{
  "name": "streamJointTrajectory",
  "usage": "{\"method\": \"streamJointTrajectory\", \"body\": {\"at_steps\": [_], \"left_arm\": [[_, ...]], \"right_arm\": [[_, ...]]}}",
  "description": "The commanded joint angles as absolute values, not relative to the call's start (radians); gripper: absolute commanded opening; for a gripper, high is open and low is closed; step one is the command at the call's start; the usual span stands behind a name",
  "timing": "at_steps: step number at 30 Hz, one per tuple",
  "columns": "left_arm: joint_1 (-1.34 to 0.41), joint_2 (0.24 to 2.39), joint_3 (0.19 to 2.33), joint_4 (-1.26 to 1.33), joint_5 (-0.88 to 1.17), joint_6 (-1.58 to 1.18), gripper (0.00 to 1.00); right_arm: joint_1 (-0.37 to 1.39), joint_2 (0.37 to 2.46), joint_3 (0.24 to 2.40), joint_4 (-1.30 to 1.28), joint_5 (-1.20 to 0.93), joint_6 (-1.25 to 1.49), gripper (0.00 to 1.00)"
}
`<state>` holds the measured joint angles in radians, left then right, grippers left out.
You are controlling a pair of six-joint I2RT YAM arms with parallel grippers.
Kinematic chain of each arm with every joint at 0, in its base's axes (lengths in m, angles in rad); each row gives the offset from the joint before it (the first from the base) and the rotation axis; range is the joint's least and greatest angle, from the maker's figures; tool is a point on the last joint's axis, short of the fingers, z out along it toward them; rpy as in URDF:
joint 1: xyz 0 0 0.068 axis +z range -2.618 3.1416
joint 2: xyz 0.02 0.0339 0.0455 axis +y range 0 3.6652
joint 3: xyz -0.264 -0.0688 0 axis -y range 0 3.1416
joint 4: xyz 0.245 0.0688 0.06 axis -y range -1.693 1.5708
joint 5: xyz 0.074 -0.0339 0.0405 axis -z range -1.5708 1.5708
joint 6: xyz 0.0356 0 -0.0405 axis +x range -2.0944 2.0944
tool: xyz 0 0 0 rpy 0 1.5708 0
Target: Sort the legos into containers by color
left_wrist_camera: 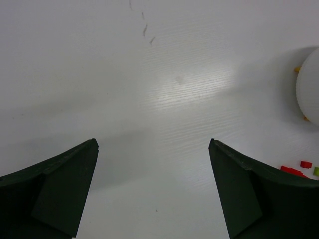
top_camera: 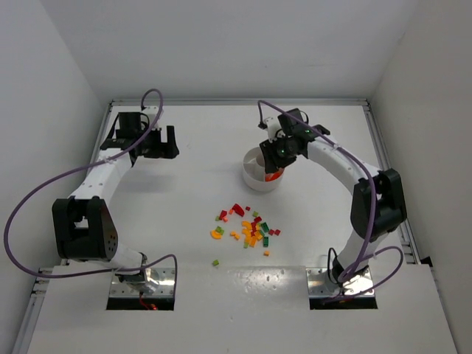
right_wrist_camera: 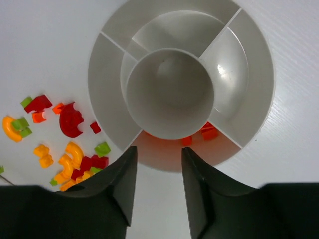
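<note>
Two hands, both empty: the left hand gapes wide over the worktop at far left, well apart from everything; the loose legos lie mid-worktop, just nearside of the dish, where the right hand hangs slightly parted above red bricks.

My left arm reaches forward on the far left side, and I see the left jaws spread wide with nothing between them. My right arm arcs inward, wrist tipped down; the right jaws stand slightly parted, empty.
</note>
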<state>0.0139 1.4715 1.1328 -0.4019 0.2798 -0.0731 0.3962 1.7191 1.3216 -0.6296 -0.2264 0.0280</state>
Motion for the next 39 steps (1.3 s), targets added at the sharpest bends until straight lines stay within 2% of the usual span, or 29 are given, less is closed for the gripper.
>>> {"method": "streamJointTrajectory", "body": {"at_steps": [1, 4, 8, 10, 13, 15, 16, 18, 19, 21, 23, 29, 30, 31, 32, 35, 37, 39], "left_arm": [[0.005, 1.479, 1.181, -0.370, 0.275, -0.089, 0.99], [0.005, 1.479, 1.181, -0.370, 0.275, -0.089, 0.99], [0.005, 1.479, 1.181, -0.370, 0.275, -0.069, 0.99], [0.005, 1.479, 1.181, -0.370, 0.275, -0.069, 0.99], [0.005, 1.479, 1.171, -0.370, 0.275, -0.069, 0.99], [0.005, 1.479, 1.161, -0.370, 0.275, -0.069, 0.99], [0.005, 1.468, 1.151, -0.361, 0.275, -0.069, 0.99], [0.005, 1.459, 1.135, -0.350, 0.284, -0.069, 0.99], [0.005, 1.450, 1.121, -0.350, 0.284, -0.069, 0.99], [0.005, 1.441, 1.109, -0.350, 0.295, -0.069, 0.99], [0.005, 1.430, 1.100, -0.341, 0.282, -0.069, 0.99], [0.014, 1.373, 1.049, -0.341, 0.273, -0.051, 0.99], [0.014, 1.373, 1.037, -0.341, 0.273, -0.051, 0.99], [0.023, 1.361, 1.026, -0.341, 0.264, -0.051, 0.99], [0.023, 1.361, 1.026, -0.341, 0.264, -0.051, 0.99], [0.023, 1.339, 1.008, -0.341, 0.264, -0.060, 0.99], [0.032, 1.339, 0.999, -0.341, 0.264, -0.060, 0.99], [0.032, 1.328, 0.999, -0.341, 0.264, -0.060, 0.99]], "right_arm": [[0.391, 1.723, 1.400, -0.603, -0.213, 0.003, 0.49], [0.391, 1.709, 1.401, -0.591, -0.198, -0.009, 0.55], [0.391, 1.620, 1.318, -0.534, -0.218, -0.057, 0.55], [0.391, 1.501, 1.196, -0.415, -0.282, -0.121, 0.61], [0.429, 1.466, 1.172, -0.455, -0.273, -0.202, 0.67], [0.442, 1.560, 1.291, -0.567, -0.338, -0.215, 0.63], [0.457, 1.610, 1.340, -0.730, -0.375, -0.236, 0.69], [0.471, 1.727, 1.405, -0.843, -0.461, -0.282, 0.86], [0.489, 1.741, 1.405, -0.863, -0.539, -0.282, 0.90], [0.553, 1.741, 1.364, -0.841, -0.567, -0.295, 0.90], [0.609, 1.704, 1.324, -0.751, -0.568, -0.295, 1.00], [0.776, 1.749, 1.279, -0.640, -0.583, -0.184, 1.00], [0.805, 1.779, 1.293, -0.624, -0.528, -0.157, 1.00], [0.816, 1.796, 1.302, -0.609, -0.511, -0.109, 0.95], [0.827, 1.816, 1.313, -0.609, -0.511, -0.097, 0.76], [0.870, 1.899, 1.356, -0.624, -0.416, -0.028, 0.47], [0.896, 1.922, 1.356, -0.608, -0.342, 0.006, 0.47], [0.905, 1.943, 1.345, -0.598, -0.281, 0.028, 0.42]]}}
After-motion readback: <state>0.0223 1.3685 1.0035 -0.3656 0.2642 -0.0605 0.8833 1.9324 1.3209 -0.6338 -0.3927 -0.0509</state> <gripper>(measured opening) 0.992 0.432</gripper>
